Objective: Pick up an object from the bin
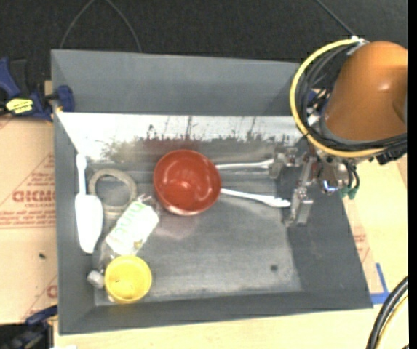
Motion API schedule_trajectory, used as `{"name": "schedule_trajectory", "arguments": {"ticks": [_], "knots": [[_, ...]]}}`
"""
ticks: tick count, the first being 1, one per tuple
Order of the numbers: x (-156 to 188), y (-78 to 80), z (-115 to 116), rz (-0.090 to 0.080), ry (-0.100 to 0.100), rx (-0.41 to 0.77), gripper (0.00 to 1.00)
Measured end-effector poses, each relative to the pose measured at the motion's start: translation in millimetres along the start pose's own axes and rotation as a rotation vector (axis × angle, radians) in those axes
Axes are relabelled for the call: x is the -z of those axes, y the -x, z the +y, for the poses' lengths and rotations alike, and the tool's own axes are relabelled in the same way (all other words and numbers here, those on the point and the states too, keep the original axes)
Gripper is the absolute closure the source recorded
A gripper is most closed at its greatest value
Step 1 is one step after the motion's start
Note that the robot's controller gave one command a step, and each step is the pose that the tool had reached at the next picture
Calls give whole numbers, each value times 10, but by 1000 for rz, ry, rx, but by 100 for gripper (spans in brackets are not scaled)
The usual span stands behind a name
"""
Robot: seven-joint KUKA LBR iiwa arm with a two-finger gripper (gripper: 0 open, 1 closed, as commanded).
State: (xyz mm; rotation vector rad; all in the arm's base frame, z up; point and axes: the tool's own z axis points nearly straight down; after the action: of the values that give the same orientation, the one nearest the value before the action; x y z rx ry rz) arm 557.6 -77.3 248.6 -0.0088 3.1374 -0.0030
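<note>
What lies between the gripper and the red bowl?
In the camera view, a white handle and a grey handle, both running from the bowl toward the gripper.

Orange cover (367,86), yellow cable (296,78), grey pincer (298,211)
</note>
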Motion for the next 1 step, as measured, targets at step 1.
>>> {"name": "schedule_trajectory", "arguments": {"ticks": [1], "knots": [[0,0,0,0,0,0,0]]}}
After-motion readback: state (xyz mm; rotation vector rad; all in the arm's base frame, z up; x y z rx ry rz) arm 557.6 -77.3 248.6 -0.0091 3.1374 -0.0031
